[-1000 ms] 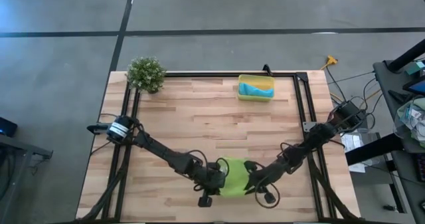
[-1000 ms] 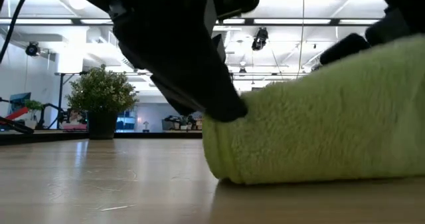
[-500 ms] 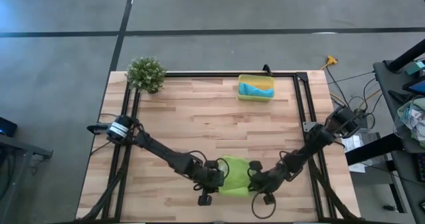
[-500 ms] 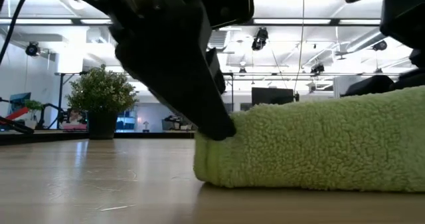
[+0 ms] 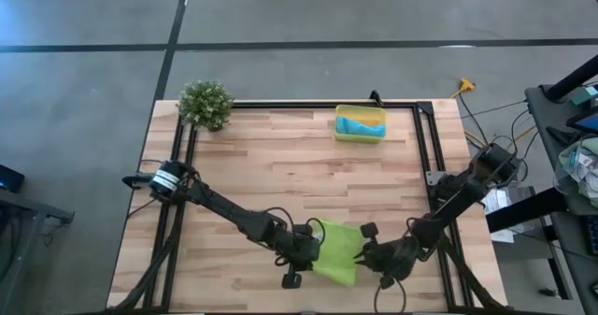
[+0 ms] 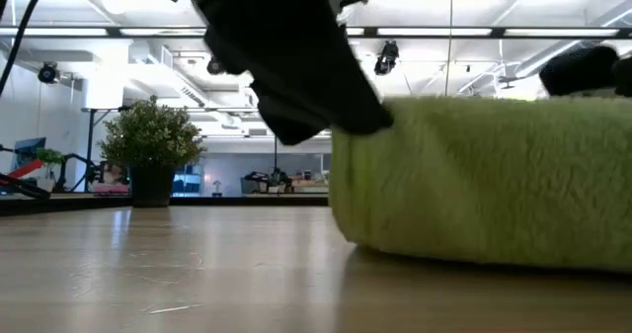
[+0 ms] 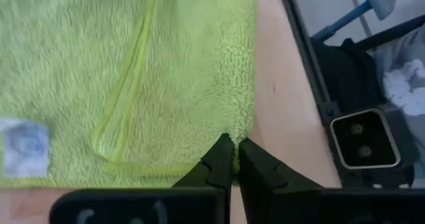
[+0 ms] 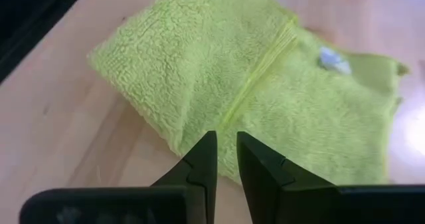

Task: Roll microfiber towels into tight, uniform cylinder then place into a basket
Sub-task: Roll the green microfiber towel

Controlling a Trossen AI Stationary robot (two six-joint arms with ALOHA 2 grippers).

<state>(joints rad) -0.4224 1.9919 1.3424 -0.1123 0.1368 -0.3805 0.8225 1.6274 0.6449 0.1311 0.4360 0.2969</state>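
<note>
Green towel (image 5: 334, 251), bottom centre: soft, limp, light. Left gripper (image 7: 230, 159) pinches its edge; right gripper (image 8: 224, 159), narrowly parted, holds nothing. Grip corners.

The lime-green towel (image 8: 265, 84) is fluffy, matt looped cloth; the counter (image 5: 280, 156) is smooth, pale wood planks with a slight sheen.

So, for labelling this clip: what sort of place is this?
Probably a robotics lab or workshop hall: concrete floor, exposed ceiling lights, and a framed wooden table.
</note>
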